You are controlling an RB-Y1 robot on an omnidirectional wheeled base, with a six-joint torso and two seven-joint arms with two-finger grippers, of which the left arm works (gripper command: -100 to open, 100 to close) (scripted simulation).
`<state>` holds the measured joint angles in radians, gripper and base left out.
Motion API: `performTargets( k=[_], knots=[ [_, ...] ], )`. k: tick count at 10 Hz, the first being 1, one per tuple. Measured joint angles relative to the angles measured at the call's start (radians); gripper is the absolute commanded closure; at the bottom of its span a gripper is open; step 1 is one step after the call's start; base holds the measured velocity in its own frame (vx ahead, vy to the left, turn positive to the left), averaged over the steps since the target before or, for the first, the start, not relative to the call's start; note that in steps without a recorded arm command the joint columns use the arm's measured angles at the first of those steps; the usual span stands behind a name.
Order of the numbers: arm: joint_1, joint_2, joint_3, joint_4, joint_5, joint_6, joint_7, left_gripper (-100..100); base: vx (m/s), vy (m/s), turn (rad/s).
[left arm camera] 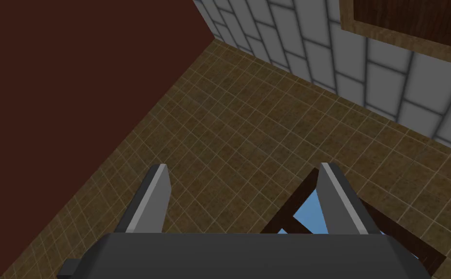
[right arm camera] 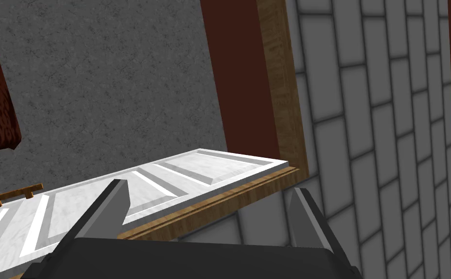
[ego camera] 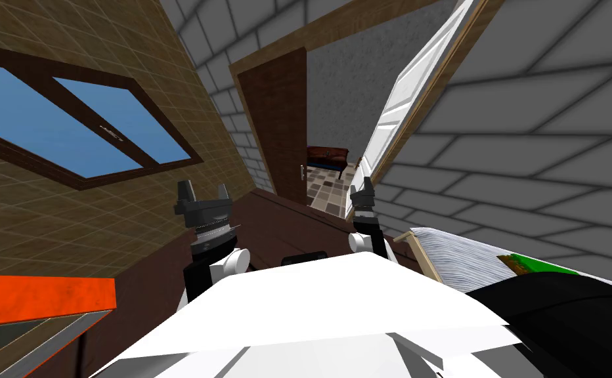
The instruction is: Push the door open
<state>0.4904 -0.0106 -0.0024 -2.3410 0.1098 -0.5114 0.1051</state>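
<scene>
The white panelled door [ego camera: 400, 111] stands well open on my right, its wood-coloured edge turned toward me, leaning away from its wooden frame [ego camera: 459, 62] in the grey wall [ego camera: 547, 131]; through the gap show a speckled grey wall, a patterned floor and a dark red bench [ego camera: 327, 156]; the right gripper [ego camera: 362, 190] is still well short of the white door, not touching it; in the right wrist view that gripper [right arm camera: 209, 189] is released, its 2 fingers [right arm camera: 115, 203] spread wide with nothing between them, the door [right arm camera: 195, 167] lying across beyond them, its wooden edge running between the 2 blades and a small wooden handle [right arm camera: 11, 196] further along the panel; a second brown door [ego camera: 275, 125] stands to the left of the opening; the left gripper [ego camera: 203, 193] hangs well apart from the door, near the brown tiled wall [ego camera: 68, 216] below a blue window [ego camera: 88, 125]; in its wrist view the left gripper [left arm camera: 244, 169] is released too, blades wide apart and empty, pointing at that tiled wall [left arm camera: 229, 121].
</scene>
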Motion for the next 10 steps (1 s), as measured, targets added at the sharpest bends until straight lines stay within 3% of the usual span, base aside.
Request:
performTargets(
  k=[10],
  knots=[
    [-0.083, 0.047, -0.035, 0.206, 0.074, -0.043, 0.123, -100, 0.087, 0.028, -0.101]
  ],
)
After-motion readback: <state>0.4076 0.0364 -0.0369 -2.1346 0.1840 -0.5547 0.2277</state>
